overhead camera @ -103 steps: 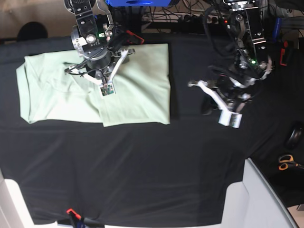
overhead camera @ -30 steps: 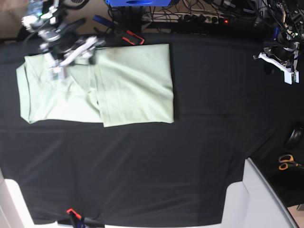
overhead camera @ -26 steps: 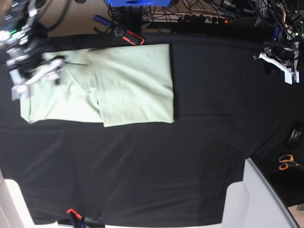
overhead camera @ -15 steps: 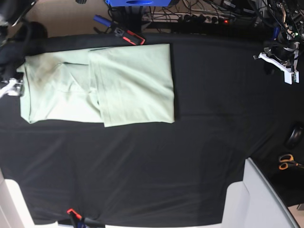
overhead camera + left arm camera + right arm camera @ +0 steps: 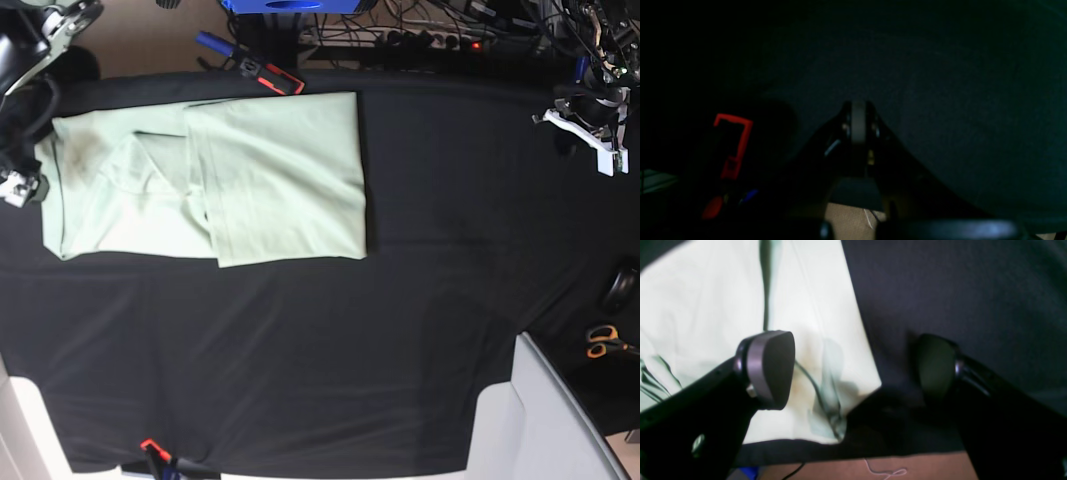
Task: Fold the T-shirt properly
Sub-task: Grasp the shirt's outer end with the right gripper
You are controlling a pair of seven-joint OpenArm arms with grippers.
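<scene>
Fold step: T-shirt (image 5: 270, 175) lies partly folded at upper left of the base view on the black tablecloth (image 5: 330, 350). Right gripper (image 5: 857, 370), jaws spread wide, straddles its corner; next move calls for closing on that edge. Left gripper (image 5: 600, 140), jaws pressed together, holds nothing. No containers visible.

A black tablecloth (image 5: 300, 350) covers the table. Orange-handled scissors (image 5: 603, 342) lie at its right edge. A red-and-black clamp (image 5: 268, 76) sits at the far edge beside tangled cables (image 5: 420, 35). Another red clamp (image 5: 152, 447) grips the near edge.
</scene>
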